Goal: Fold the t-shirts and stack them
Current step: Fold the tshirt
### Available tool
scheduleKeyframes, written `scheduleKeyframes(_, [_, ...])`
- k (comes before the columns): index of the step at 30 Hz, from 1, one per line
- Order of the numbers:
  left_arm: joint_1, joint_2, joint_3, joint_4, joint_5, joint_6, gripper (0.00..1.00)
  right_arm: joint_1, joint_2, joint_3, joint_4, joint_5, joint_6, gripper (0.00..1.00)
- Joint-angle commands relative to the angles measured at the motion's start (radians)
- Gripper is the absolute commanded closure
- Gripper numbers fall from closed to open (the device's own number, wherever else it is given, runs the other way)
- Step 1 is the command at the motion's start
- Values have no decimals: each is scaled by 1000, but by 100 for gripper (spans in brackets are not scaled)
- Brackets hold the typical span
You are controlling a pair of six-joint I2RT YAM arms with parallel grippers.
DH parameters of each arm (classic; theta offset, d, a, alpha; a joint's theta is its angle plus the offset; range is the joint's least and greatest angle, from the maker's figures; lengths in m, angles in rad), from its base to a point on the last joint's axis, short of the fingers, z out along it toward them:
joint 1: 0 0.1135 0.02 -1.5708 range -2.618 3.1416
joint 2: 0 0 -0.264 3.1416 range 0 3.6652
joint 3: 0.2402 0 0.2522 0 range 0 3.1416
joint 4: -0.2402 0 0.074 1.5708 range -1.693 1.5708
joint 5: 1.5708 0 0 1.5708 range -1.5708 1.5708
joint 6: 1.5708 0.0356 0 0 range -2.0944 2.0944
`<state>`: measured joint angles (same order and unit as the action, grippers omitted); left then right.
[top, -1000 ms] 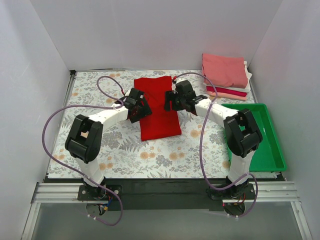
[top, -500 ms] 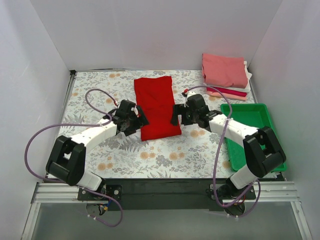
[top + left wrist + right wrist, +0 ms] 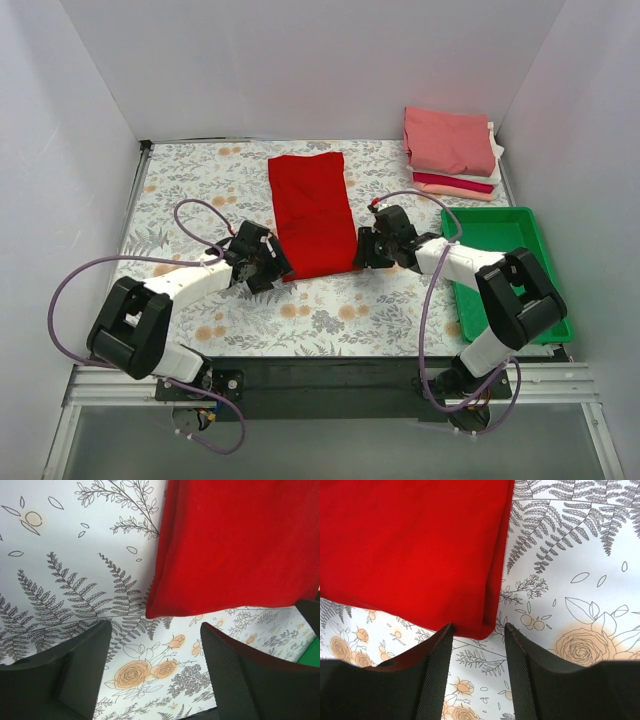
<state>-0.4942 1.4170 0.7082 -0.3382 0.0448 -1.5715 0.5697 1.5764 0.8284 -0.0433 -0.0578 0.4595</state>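
Observation:
A bright red t-shirt (image 3: pixel 312 212) lies folded into a long strip on the floral table, running from back to front. My left gripper (image 3: pixel 268 262) is open and empty at the strip's near left corner (image 3: pixel 160 611), just short of it. My right gripper (image 3: pixel 366 249) is open and empty at the near right corner (image 3: pixel 487 627), its jaws either side of the corner without touching. A stack of folded shirts (image 3: pixel 452 150), salmon-pink on top, with white, crimson and peach under it, sits at the back right.
A green plastic tray (image 3: pixel 541 300) stands at the right, beside my right arm. Purple cables loop over both arms. White walls enclose the table on three sides.
Both grippers have moved from the middle of the red strip's sides towards me, down to its near corners. The red shirt's near end has not moved.

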Motion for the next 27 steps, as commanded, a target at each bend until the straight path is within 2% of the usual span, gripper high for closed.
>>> scheduleKeyframes(1, [-1, 35, 5, 39, 13, 4, 32, -4, 26, 20, 34, -20, 21, 49])
scheduleKeyframes(5, [-1, 91, 23, 44, 18, 7, 44, -4, 40, 15, 34, -17, 24, 52])
scheduleKeyframes(8, [-1, 112, 27, 44, 7, 5, 53, -4, 56, 11, 33, -17, 27, 60])
scheduleKeyframes(11, [-1, 126, 24, 38, 6, 2, 67, -2, 71, 6, 34, -33, 30, 67])
scheduleKeyframes(16, [-1, 134, 11, 38, 46, -1, 100, -2, 80, -12, 34, -65, 38, 75])
scheduleKeyframes(17, [-1, 134, 8, 41, 52, -1, 100, -1, 80, -17, 34, -76, 38, 77])
scheduleKeyframes(18, [-1, 129, 5, 39, 58, 1, 100, -1, 79, -21, 34, -82, 39, 88])
scheduleKeyframes(20, [-3, 116, -12, 39, 66, 2, 100, -1, 68, -40, 34, -105, 39, 98])
scheduleKeyframes(23, [-18, 36, -58, 39, 73, -2, 100, 4, 5, -104, 34, -134, 25, 99])
scheduleKeyframes(27, [-75, -114, -134, 30, 102, -25, 100, 22, -160, -222, 19, -189, 11, 99])
